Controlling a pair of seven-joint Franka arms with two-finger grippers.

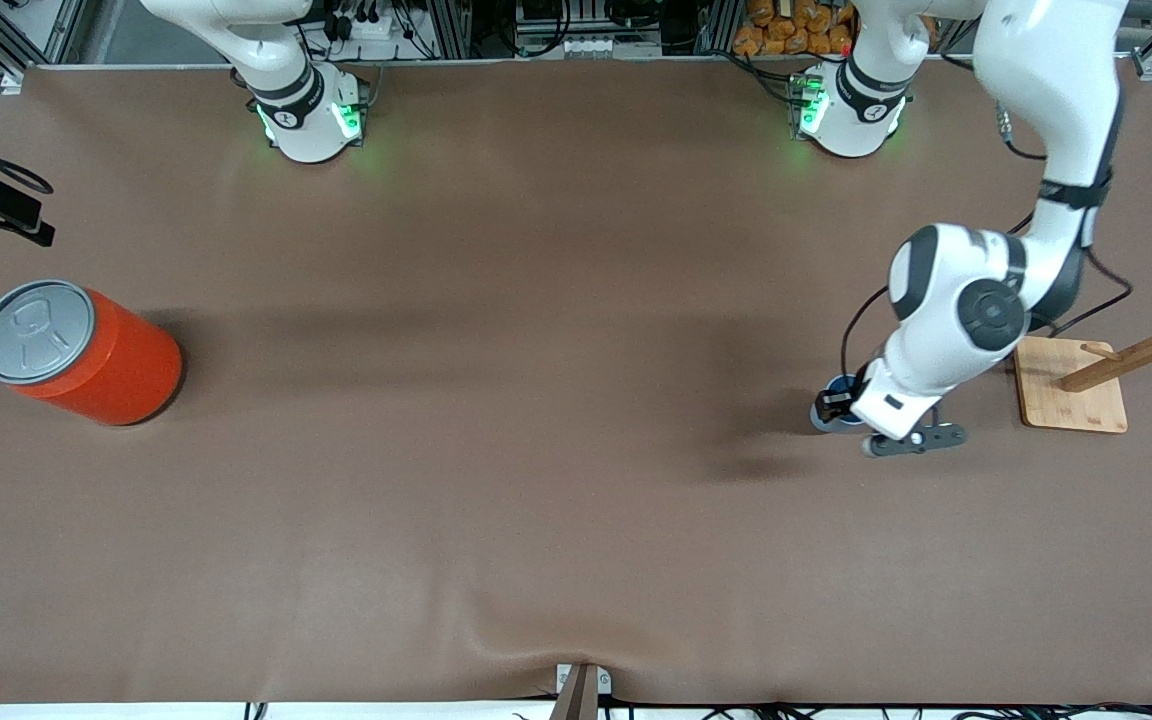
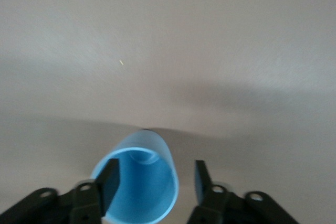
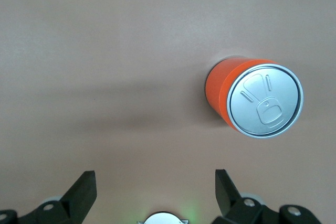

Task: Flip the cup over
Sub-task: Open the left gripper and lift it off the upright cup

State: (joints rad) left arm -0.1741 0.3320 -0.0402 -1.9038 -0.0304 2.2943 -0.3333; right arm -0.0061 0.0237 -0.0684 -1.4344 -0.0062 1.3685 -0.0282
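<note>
The small light-blue cup (image 2: 137,187) has its mouth turned toward my left gripper (image 2: 155,176), and its darker blue inside shows. The left gripper is open and above the cup's rim: neither finger (image 2: 109,183) is inside the cup. In the front view the cup (image 1: 842,386) is mostly hidden by the left gripper (image 1: 836,406), low at the table near the left arm's end. My right gripper (image 3: 156,192) is open and empty, high over the table by its own base; its fingers show at the left edge of the front view.
A large red-orange can (image 1: 86,355) with a grey lid stands at the right arm's end of the table and also shows in the right wrist view (image 3: 252,98). A wooden rack on a square base (image 1: 1076,398) lies beside the left gripper, toward the table's edge.
</note>
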